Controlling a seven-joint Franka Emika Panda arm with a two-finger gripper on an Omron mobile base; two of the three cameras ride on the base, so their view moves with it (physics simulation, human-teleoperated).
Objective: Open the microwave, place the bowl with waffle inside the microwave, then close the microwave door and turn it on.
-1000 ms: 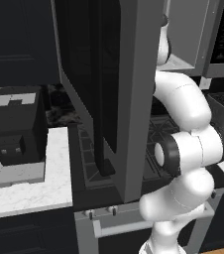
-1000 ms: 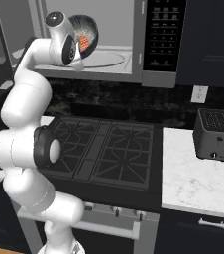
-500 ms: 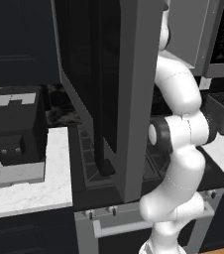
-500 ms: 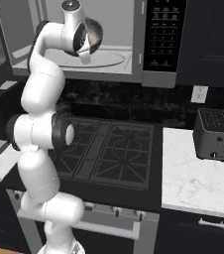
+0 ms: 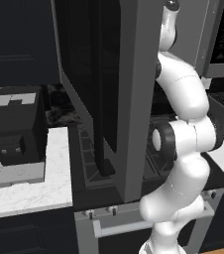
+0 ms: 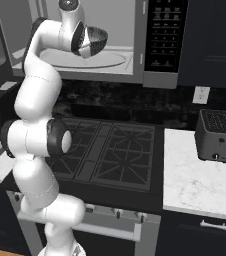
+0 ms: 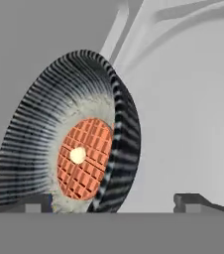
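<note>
Right base view shows you the bowl with waffle (image 6: 96, 39) inside the open microwave (image 6: 135, 45), just above its white turntable (image 6: 110, 59), tilted. You can see the gripper (image 6: 83, 41) right beside the bowl; in the hand view its 2 fingertips (image 7: 193, 201) stand wide apart, jaws spread to either side of the bowl, gripping nothing. The microwave door (image 5: 114, 89) stands swung out

Grey ribbed bowl (image 7: 39, 149) with orange-red gridded waffle (image 7: 84, 158); pale grey microwave (image 6: 120, 30) interior
</note>
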